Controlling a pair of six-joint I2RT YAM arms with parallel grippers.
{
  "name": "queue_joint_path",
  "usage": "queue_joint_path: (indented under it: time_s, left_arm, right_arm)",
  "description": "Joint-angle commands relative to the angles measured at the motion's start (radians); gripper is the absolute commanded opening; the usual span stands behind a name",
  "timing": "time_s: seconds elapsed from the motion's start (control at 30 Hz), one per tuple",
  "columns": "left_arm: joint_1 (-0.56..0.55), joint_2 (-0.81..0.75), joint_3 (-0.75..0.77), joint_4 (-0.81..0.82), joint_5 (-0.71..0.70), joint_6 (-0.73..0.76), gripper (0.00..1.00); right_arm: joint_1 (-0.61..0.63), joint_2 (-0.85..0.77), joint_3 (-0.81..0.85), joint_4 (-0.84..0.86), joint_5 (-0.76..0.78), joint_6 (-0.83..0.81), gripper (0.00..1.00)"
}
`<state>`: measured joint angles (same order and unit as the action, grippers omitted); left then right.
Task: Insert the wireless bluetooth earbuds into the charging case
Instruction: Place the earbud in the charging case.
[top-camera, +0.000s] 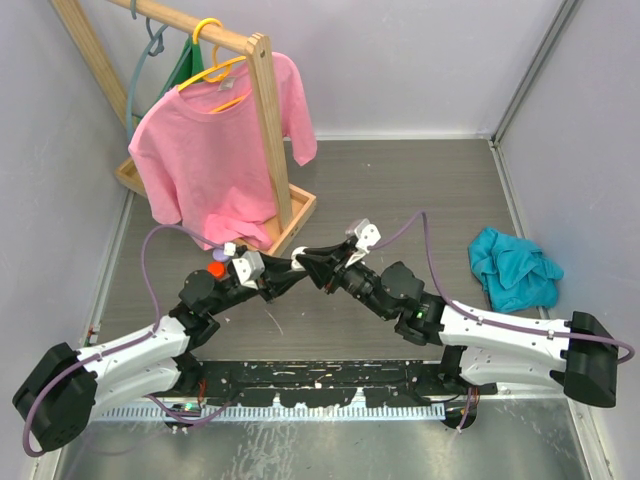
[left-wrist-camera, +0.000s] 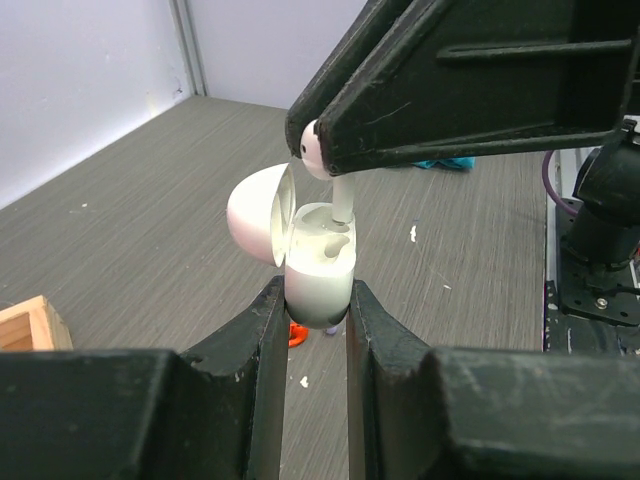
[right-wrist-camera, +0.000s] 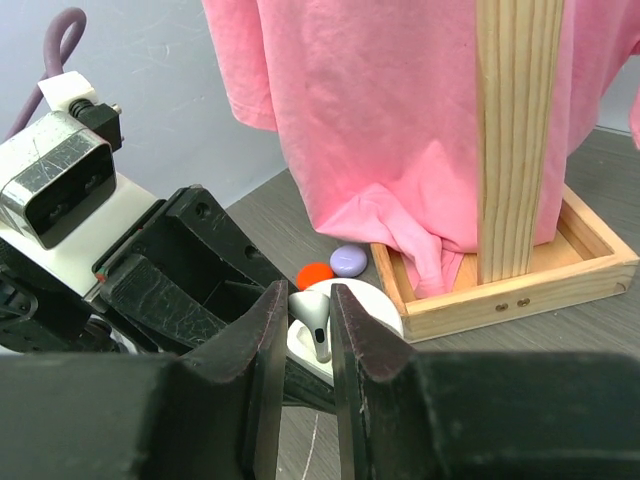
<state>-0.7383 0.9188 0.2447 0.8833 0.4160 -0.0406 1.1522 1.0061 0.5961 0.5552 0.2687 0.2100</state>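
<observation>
My left gripper (left-wrist-camera: 316, 296) is shut on the lower body of a white charging case (left-wrist-camera: 318, 280), held upright with its lid (left-wrist-camera: 258, 215) hinged open to the left. My right gripper (right-wrist-camera: 308, 300) is shut on a white earbud (right-wrist-camera: 313, 318). The earbud's head (left-wrist-camera: 318, 150) sits at the right fingertips (left-wrist-camera: 400, 150), and its stem (left-wrist-camera: 343, 200) points down into a slot of the case. In the top view both grippers, left (top-camera: 285, 270) and right (top-camera: 312, 262), meet tip to tip mid-table.
A small orange-red piece (right-wrist-camera: 315, 274) and a pale purple one (right-wrist-camera: 348, 261) lie on the table well to the left of the case. A wooden rack (top-camera: 270, 130) with a pink shirt (top-camera: 215, 150) stands at the back left on its tray base (right-wrist-camera: 520, 290). A teal cloth (top-camera: 513, 268) lies at the right.
</observation>
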Motion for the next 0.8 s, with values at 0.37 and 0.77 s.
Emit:
queue_joint_path:
  time_s: [0.37,0.77]
  left_arm:
    - [-0.009,-0.007,0.038,0.097,-0.002,-0.017,0.00]
    - [-0.010,-0.027,0.030,0.099,-0.022,-0.024,0.00]
  right_arm:
    - [0.012,0.012,0.001,0.077,0.015,-0.034,0.17]
    - [0.016,0.007,-0.012,0.053,0.015,-0.035,0.17]
